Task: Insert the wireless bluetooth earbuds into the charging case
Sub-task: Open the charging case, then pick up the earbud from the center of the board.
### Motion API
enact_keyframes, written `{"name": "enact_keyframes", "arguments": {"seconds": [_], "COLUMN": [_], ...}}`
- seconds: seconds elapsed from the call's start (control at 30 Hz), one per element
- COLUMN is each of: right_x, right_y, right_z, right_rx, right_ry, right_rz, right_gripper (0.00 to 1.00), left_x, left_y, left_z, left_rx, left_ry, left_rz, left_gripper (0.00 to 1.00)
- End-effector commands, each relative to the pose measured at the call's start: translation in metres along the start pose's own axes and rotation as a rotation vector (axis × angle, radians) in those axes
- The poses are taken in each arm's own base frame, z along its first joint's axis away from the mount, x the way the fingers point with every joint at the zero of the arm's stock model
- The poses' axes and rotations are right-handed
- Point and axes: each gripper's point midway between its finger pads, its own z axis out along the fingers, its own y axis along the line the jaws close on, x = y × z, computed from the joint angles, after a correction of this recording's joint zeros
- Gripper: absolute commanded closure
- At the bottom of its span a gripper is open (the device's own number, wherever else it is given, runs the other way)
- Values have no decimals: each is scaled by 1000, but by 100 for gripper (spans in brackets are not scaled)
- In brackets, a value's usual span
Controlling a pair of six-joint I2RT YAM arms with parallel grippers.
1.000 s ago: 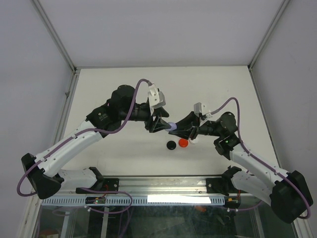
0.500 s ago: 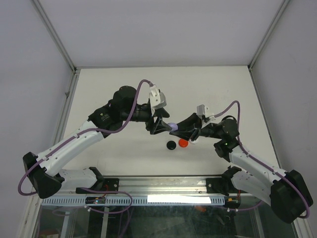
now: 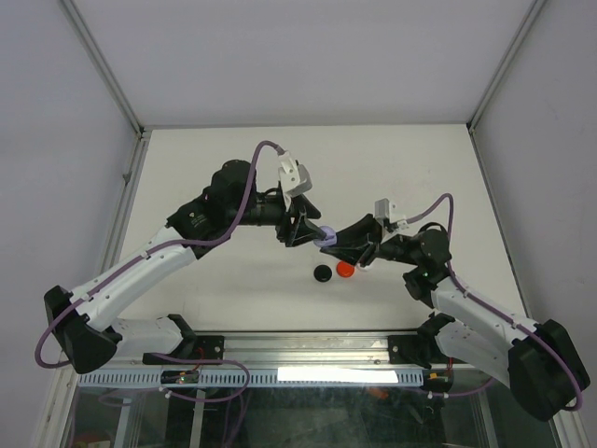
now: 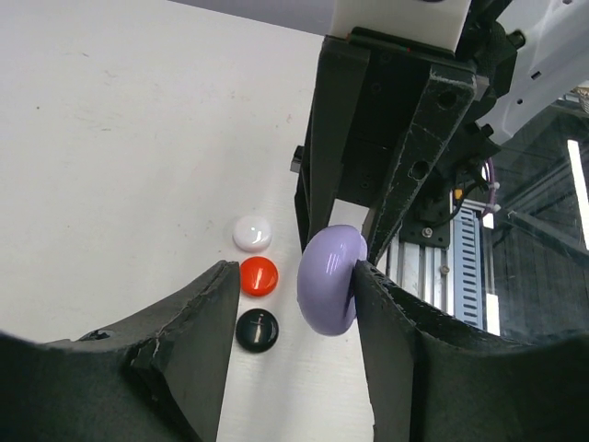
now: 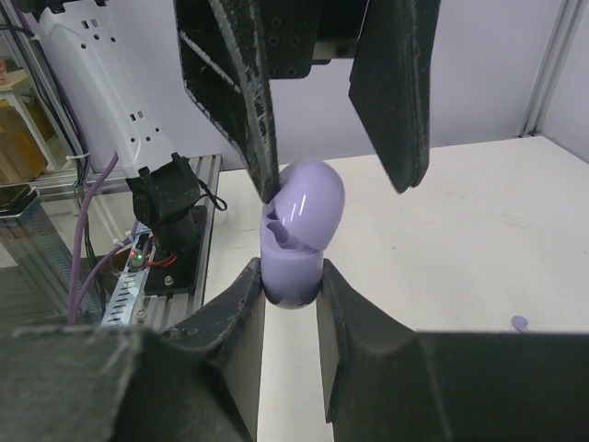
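Observation:
My right gripper point(image 5: 290, 276) is shut on the base of a lavender charging case point(image 5: 294, 239), holding it upright above the table. Its domed lid is tilted partly open, showing the moulded inside. My left gripper point(image 4: 293, 273) stands open around the same case point(image 4: 329, 281), and its right finger point(image 4: 377, 295) touches the lid while the left finger stays apart. In the top view the two grippers meet at the case point(image 3: 326, 235) over the middle of the table. A tiny lavender earbud point(image 5: 520, 323) lies on the table left of the middle.
Three round cases lie in a row on the table below the grippers: white point(image 4: 252, 233), red point(image 4: 259, 275) and black point(image 4: 257, 330). The red point(image 3: 345, 269) and black point(image 3: 323, 273) ones sit just in front of the right gripper. The metal frame rail point(image 3: 280, 347) runs along the near edge.
Both grippers have shifted slightly with the lavender case between them. The left wrist has turned a little at the lid.

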Motion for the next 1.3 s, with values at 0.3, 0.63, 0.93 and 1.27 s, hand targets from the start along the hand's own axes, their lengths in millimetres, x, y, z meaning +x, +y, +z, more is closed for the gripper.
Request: {"name": "enact_keyframes", "arguments": {"seconds": [0.3,0.63,0.93,1.27], "right_x": [-19,-2,9,17], "right_y": [11,-28,-59,-60], "right_z": [-2,-12,-39,-45], "right_rx": [-28,209,448,473], "right_ry": [-74,-39,-42,-23], "right_rz": [-74,-85,-123,-115], "right_gripper": [100,100,100,100], "left_x": [-20,-30,19,92], "left_y": [28,60,145,233], "left_z": [2,-15,-26,9], "left_rx": [-102,-319,-655,-807], "left_ry": [-98,-157,-130,1], "left_rz": [-45,-118,-406,-567], "left_gripper": [46,33,31,34]}}
